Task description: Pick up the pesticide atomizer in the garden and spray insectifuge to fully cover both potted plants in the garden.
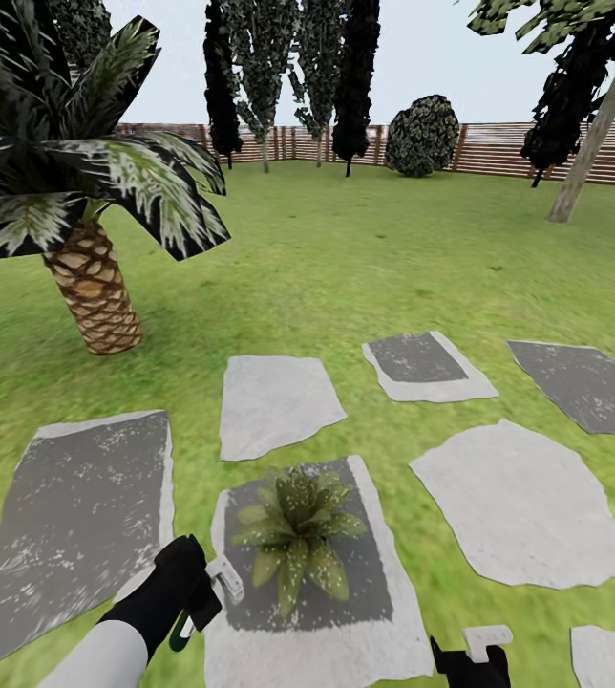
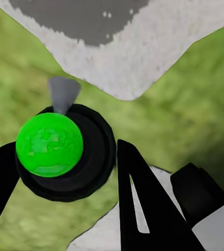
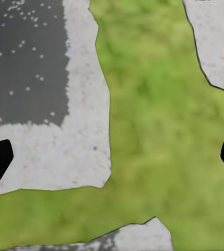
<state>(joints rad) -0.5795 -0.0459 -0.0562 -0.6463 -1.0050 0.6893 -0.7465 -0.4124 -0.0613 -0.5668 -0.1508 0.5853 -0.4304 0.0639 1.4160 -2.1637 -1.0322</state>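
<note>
Light: you get bright, even daylight under a pale sky (image 1: 441,48).
Shadows: soft patch beneath the palm (image 1: 93,287).
Sharpness: your wrist views look coarse and blurry.
Glare: none.

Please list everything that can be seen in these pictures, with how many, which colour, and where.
Potted plant: one, green speckled leaves, on the stepping stone right in front of the robot.
Sprayer: one, green ball top, black round part and grey nozzle, held in the left gripper beside the plant.
Stepping stones: several, grey and pale, spread over the grass.
Lawn: green, all around the stones.
Palm: one, brown scaly trunk, dark green leaves, far left.
Fence: brown wooden slats, at the back of the garden.
Trees and a bush: several, dark, along the fence.
Left gripper: black, shut on the sprayer.
Right gripper: black fingers wide apart, over grass and stone.
</note>
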